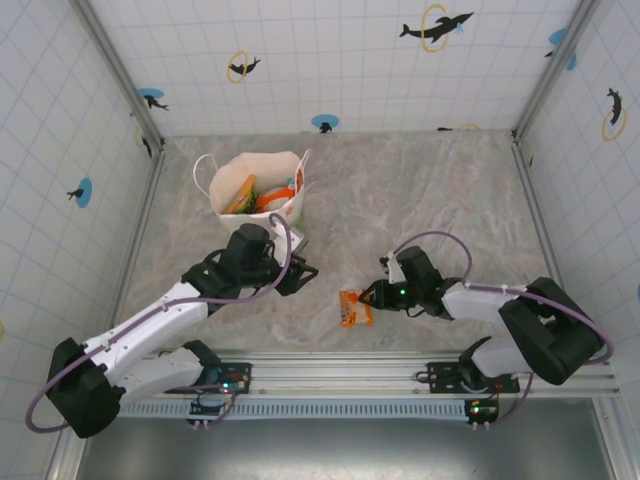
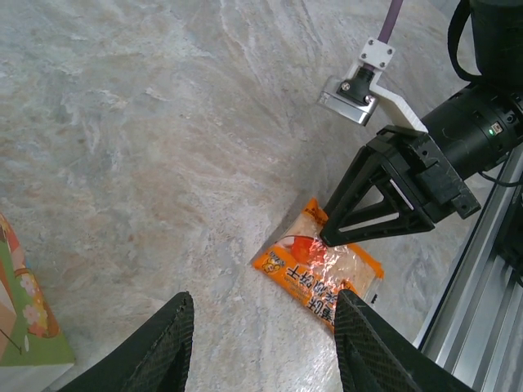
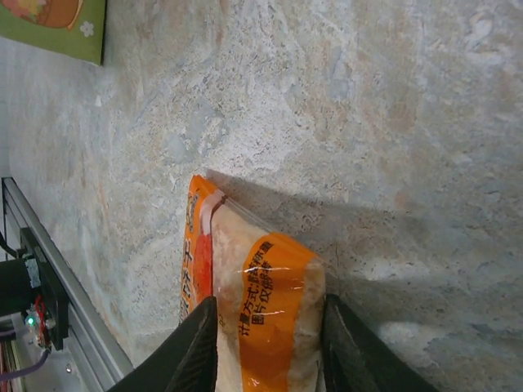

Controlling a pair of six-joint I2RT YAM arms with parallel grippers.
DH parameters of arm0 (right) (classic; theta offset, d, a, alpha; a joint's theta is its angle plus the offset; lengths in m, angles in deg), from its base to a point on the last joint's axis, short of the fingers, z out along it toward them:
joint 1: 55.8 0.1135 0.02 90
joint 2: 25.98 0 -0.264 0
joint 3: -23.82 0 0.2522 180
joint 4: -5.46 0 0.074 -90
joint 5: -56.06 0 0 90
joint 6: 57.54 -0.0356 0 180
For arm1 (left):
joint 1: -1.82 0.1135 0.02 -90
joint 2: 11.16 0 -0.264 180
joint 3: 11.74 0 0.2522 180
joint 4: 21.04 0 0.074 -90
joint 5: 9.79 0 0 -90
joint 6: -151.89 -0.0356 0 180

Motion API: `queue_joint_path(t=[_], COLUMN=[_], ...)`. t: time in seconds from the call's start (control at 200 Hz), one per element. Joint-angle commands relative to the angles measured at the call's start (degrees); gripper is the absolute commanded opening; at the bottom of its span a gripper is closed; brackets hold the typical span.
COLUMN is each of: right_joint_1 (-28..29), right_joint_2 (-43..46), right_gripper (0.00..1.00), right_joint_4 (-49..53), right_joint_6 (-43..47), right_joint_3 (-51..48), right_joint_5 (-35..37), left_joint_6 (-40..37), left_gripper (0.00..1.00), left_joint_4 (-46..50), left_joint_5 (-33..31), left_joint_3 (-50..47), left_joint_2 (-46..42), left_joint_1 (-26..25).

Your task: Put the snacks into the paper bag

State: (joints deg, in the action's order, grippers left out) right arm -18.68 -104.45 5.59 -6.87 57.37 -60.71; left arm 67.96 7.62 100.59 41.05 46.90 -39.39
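Observation:
One orange snack packet (image 1: 354, 308) (image 2: 315, 273) (image 3: 270, 302) lies on the marble table near the front edge. My right gripper (image 1: 371, 297) (image 2: 328, 238) (image 3: 268, 327) is closing on it, a finger on each side of the packet. The cream paper bag (image 1: 262, 185) (image 2: 20, 322) (image 3: 57, 24) stands upright at the back left, with orange, yellow and green snacks (image 1: 262, 194) showing inside. My left gripper (image 1: 305, 272) (image 2: 263, 322) hovers open between bag and packet, with nothing between its fingers.
The metal base rail (image 1: 330, 372) (image 2: 482, 278) runs along the near edge, just in front of the packet. Tiled walls (image 1: 330, 60) close in the back and both sides. Bare marble (image 1: 420, 190) spreads to the right of the bag.

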Motion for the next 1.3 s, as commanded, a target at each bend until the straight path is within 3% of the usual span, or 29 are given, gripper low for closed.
queue_joint_path(t=[0.0, 0.52, 0.746, 1.061, 1.296], right_joint_1=[-0.38, -2.27, -3.68, -4.71, -4.28], right_joint_2=[-0.39, 8.32, 17.06, 34.71, 36.41], right_gripper=[0.26, 0.01, 0.0, 0.0, 0.0], right_joint_4=[-1.15, -5.77, -7.65, -19.63, -32.74], right_joint_6=[0.22, -1.01, -0.59, 7.39, 9.63], right_joint_3=[-1.85, -5.85, -6.85, -8.62, -6.66], right_joint_5=[1.54, 3.05, 5.23, 10.81, 5.29], left_joint_6=[-0.26, 0.95, 3.92, 8.88, 7.2], left_gripper=[0.48, 0.48, 0.5, 0.56, 0.57], left_joint_4=[-0.68, -2.88, -7.8, -19.92, -22.97], left_joint_5=[0.62, -0.6, -1.26, 5.51, 14.25], left_joint_3=[0.2, -0.79, -2.13, -4.57, -1.93], left_joint_2=[-0.8, -1.91, -3.11, -2.1, 1.49], left_joint_1=[-0.51, -0.56, -0.54, -0.69, -2.48])
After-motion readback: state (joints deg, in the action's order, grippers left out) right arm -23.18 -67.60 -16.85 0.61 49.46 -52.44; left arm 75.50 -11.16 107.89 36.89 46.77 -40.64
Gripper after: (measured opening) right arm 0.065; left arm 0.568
